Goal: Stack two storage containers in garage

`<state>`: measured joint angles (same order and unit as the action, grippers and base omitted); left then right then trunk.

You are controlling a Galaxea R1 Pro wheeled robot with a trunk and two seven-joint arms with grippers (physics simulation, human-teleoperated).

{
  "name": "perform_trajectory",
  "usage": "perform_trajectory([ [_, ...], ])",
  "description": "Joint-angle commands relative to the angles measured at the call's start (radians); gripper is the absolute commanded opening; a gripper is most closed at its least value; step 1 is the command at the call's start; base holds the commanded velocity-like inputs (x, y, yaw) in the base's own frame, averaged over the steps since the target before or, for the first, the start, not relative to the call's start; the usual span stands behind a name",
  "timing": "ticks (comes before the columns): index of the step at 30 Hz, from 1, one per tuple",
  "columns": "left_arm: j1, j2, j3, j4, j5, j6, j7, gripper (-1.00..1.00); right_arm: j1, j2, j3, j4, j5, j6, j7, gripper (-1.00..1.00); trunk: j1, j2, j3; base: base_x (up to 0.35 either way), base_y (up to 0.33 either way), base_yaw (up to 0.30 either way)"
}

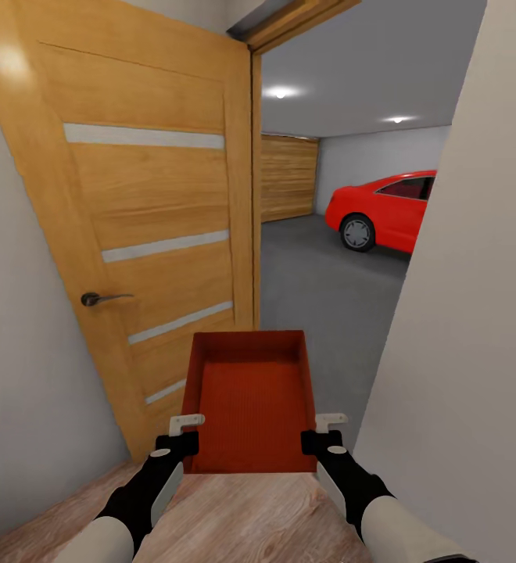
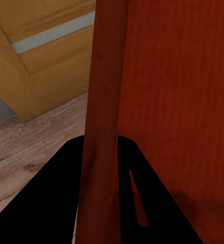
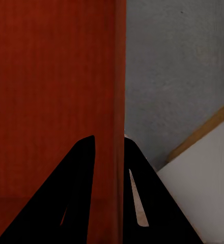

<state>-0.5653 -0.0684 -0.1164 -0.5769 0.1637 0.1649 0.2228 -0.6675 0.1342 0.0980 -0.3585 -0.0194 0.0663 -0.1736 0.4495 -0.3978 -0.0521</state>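
One orange-red storage container [image 1: 250,403], open-topped and ribbed, is held level in front of me at the doorway to the garage. My left gripper [image 1: 181,442] is shut on its left wall near the near corner. My right gripper [image 1: 320,439] is shut on its right wall. In the left wrist view the container wall [image 2: 104,101] runs between the black fingers of the left gripper [image 2: 101,147]. In the right wrist view the container's wall [image 3: 117,76] sits between the fingers of the right gripper [image 3: 109,142]. The container is empty. Beyond it lies the garage's dark grey floor [image 1: 320,289].
An open wooden door [image 1: 148,195] with a metal handle [image 1: 102,298] stands close on the left. A pale wall [image 1: 477,313] crowds the right. A red car [image 1: 387,211] is parked deep in the garage at right. Light wood planks [image 1: 242,516] lie under my arms.
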Motion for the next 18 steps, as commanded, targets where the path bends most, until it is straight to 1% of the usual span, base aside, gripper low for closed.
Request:
perform_trajectory([
  [1, -0.001, 0.001, 0.02, -0.026, 0.042, -0.039, 0.013, -1.0, 0.0, -0.001, -0.015, 0.0, 0.002, 0.007, -0.012, -1.0, 0.001, -0.002, -0.002, 0.005, 0.003, -0.251],
  [11, -0.001, 0.001, 0.02, -0.026, 0.042, -0.039, 0.014, -1.0, 0.0, -0.001, -0.015, 0.0, 0.002, 0.007, -0.012, -1.0, 0.001, -0.002, -0.002, 0.001, 0.0, -0.248],
  [14, -0.001, 0.001, 0.02, -0.026, 0.042, -0.039, 0.014, -1.0, 0.0, -0.001, -0.015, 0.0, 0.002, 0.007, -0.012, -1.0, 0.001, -0.002, -0.002, 0.0, 0.0, -0.107],
  [18, -0.001, 0.001, 0.02, -0.026, 0.042, -0.039, 0.014, -1.0, 0.0, -0.001, -0.015, 0.0, 0.002, 0.007, -0.012, -1.0, 0.001, -0.002, -0.002, 0.0, 0.0, -0.019],
])
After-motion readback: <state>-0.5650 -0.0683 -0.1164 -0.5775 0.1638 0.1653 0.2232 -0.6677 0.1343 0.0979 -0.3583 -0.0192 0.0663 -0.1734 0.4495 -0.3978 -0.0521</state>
